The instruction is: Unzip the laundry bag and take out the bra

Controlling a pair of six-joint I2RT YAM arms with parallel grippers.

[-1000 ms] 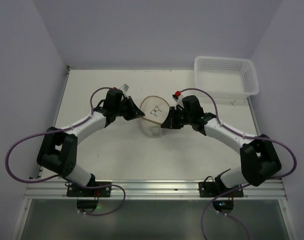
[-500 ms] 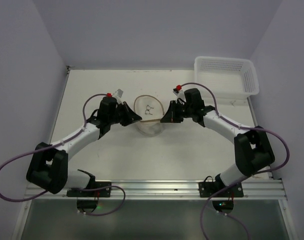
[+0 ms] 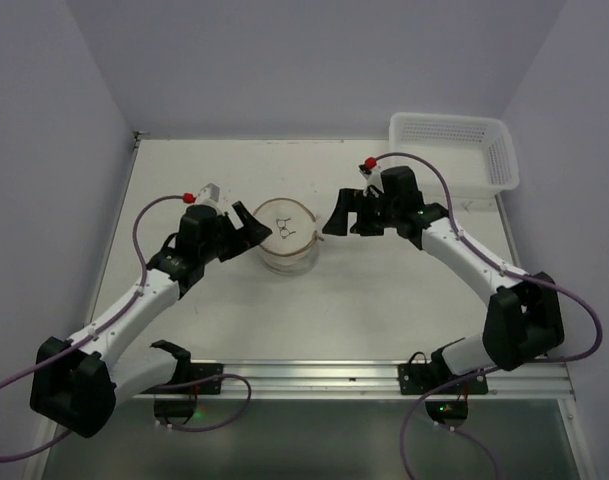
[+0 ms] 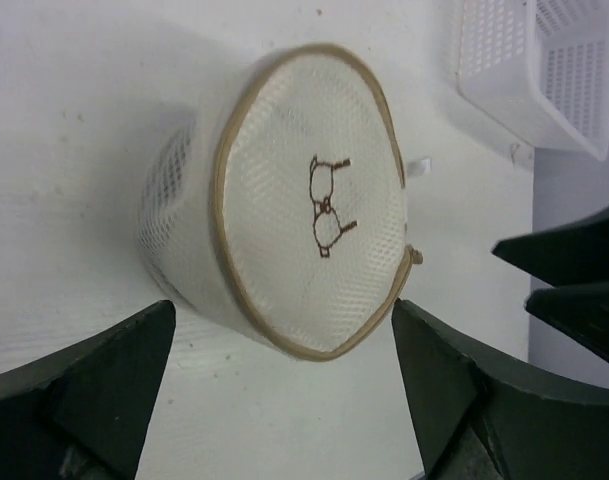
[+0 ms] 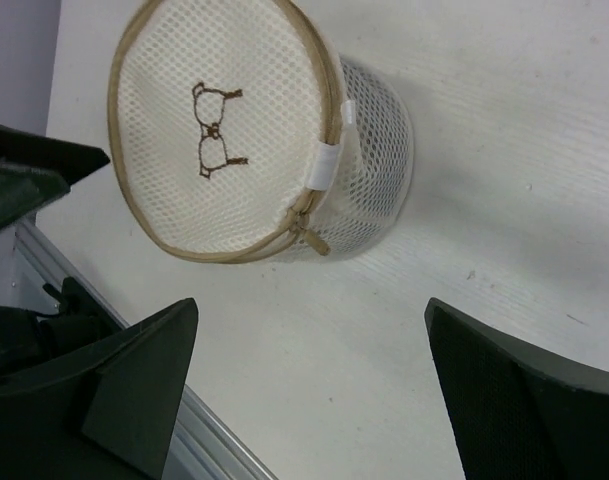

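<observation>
While left tool [image 3: 252,220] and right tool [image 3: 332,214] gape empty, the tan-rimmed laundry bag [image 3: 287,240] sits zipped

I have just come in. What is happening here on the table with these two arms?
Two robot arms are set to open a small mesh laundry bag that sits on the table. The left hand and the right hand are both open, one on each side of the bag, and neither touches it. The bag looks zipped shut, with its zip pull facing the right hand. No bra is out yet.
</observation>
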